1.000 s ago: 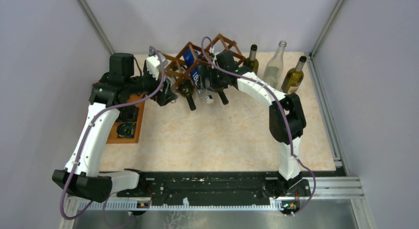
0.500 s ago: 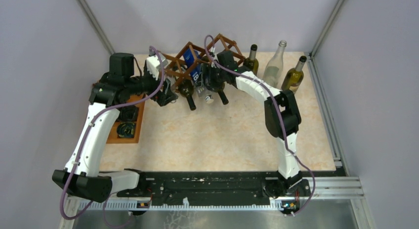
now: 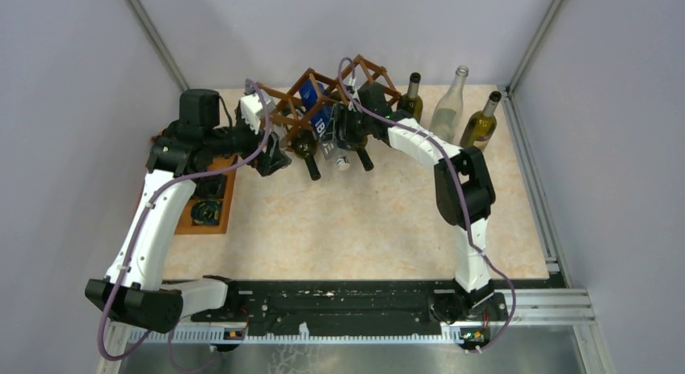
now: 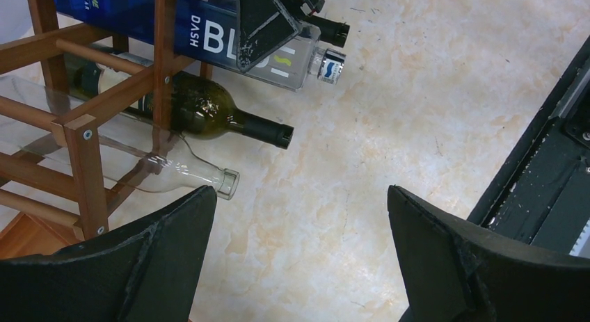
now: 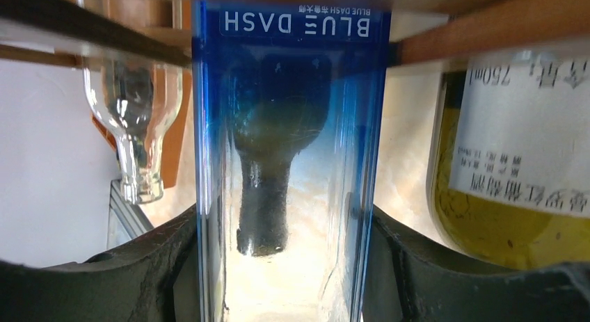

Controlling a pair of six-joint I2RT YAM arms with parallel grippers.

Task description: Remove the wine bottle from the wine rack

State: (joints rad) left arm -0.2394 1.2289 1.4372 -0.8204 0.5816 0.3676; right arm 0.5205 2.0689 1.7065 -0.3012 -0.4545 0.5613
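Note:
The wine rack (image 3: 292, 107) is a reddish-brown stick lattice at the back of the table, with several bottles lying in it. The wine bottle (image 3: 317, 115) is a square blue one lettered BLUE DASH, necked down toward the table front. My right gripper (image 3: 343, 136) is shut on it. In the right wrist view both fingers (image 5: 160, 266) press the flat sides of the blue bottle (image 5: 289, 162). My left gripper (image 4: 299, 193) hangs open over bare table just left of the rack (image 4: 76, 127), empty. The blue bottle (image 4: 209, 30) shows in the left wrist view too.
A dark green bottle (image 4: 209, 113) and a clear bottle (image 4: 188, 172) lie in lower cells, necks sticking out. Three upright bottles (image 3: 450, 103) stand at the back right. An orange-brown compartment tray (image 3: 208, 200) sits under my left arm. A labelled yellow-green bottle (image 5: 515, 183) lies beside the blue one.
My right gripper's fingers have closed in onto the sides of the blue bottle, and the right elbow has shifted slightly left. The left arm has barely moved.

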